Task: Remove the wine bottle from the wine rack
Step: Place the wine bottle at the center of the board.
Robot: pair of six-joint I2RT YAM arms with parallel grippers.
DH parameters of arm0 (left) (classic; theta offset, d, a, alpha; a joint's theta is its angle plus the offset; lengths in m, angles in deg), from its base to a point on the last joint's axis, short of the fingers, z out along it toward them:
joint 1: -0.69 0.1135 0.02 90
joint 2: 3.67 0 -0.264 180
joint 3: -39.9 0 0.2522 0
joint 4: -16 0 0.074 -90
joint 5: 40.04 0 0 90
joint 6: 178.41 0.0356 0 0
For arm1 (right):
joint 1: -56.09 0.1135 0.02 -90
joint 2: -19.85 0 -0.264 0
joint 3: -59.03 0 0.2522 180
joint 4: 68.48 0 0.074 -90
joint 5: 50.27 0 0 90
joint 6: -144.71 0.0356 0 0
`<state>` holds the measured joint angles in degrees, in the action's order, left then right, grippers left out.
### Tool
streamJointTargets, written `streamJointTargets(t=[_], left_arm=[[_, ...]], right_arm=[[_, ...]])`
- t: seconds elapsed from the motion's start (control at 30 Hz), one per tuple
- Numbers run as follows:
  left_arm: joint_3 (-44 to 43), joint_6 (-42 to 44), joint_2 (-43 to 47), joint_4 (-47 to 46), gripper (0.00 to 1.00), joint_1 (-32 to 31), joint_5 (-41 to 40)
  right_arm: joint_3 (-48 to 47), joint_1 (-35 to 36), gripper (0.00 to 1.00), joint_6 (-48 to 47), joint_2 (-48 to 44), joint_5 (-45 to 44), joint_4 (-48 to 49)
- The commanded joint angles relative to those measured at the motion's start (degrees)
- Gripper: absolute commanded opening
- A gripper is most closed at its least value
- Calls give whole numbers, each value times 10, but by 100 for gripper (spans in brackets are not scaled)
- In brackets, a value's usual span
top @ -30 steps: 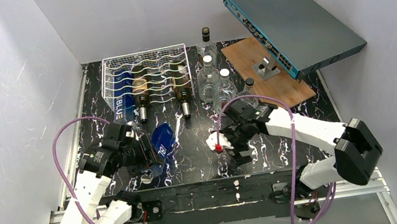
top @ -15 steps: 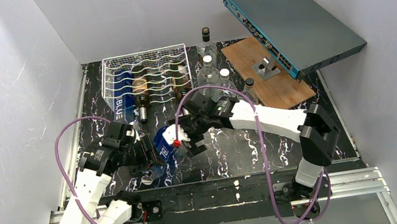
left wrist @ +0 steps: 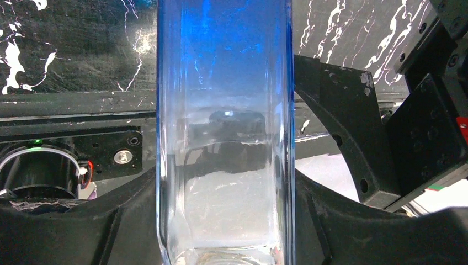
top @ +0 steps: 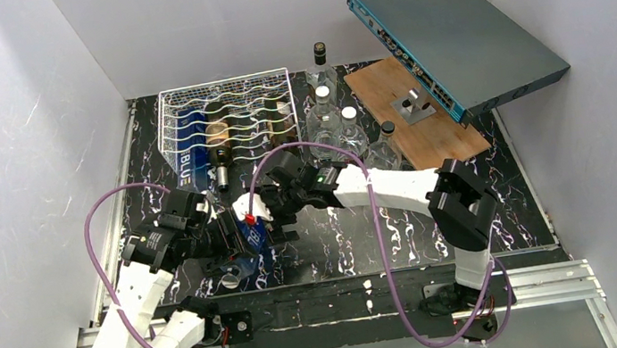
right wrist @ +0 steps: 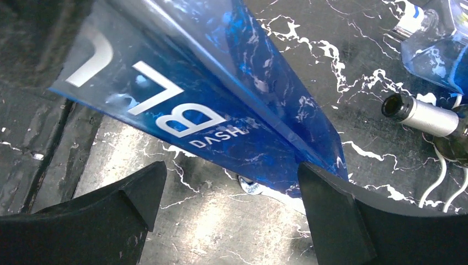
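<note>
The left hand (left wrist: pixel 223 215) is clenched on a blue square glass bottle with white lettering (left wrist: pixel 223 99), black fingers pressed to two opposite faces; the bottle lies tilted over the black white-veined marble counter (top: pixel 366 229), off the silver-white wire rack (top: pixel 226 84) and in front of it; the right hand (right wrist: pixel 232 185) is released, jaws wide on either side of the bottle's lettered end, touching or not I cannot tell; a silver wrench (right wrist: pixel 251 186) lies beneath that end; the rack holds another blue bottle (top: pixel 188 140) and two dark brown bottles (top: pixel 217 136); clear glass bottles (top: pixel 327 126) stand just right of the rack, beside a brown wooden board (top: pixel 425 127).
</note>
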<state>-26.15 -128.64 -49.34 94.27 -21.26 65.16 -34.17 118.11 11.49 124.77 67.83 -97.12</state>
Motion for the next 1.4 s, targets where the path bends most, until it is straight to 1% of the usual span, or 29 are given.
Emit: streamJointTargets(t=[0.0, 0.17, 0.3, 0.33, 0.43, 0.6, 0.87, 1.17, 1.27, 1.37], left_arm=[[-19, 4, 4, -36, 0, -3, 55], [-19, 0, 3, -38, 0, -3, 58], [-30, -3, 0, -40, 0, -3, 67], [-37, -7, -2, -41, 0, -3, 71], [-45, -21, -8, -57, 0, -3, 87], [-65, -26, -5, -49, 0, 0, 76], [-81, -24, -11, -48, 0, 5, 66], [-92, -58, 19, -52, 0, 9, 28], [-90, -60, 26, -59, 0, 9, 41], [-85, -50, 22, -62, 0, 9, 74]], right_arm=[[-42, 13, 98, 16, 8, -4, 42], [-59, 13, 98, -1, 3, 15, 17], [-76, 13, 98, -6, 16, 23, 9], [-83, 15, 98, -9, 24, 47, 1], [-79, 28, 98, -22, 30, 56, -4], [-97, 25, 98, -105, -6, -6, -73], [-115, 25, 98, -82, 12, -9, -29], [-164, 10, 98, -69, 22, 69, -62], [-169, -8, 98, -67, 17, 122, -81], [-160, -21, 99, -83, 4, 141, -102]])
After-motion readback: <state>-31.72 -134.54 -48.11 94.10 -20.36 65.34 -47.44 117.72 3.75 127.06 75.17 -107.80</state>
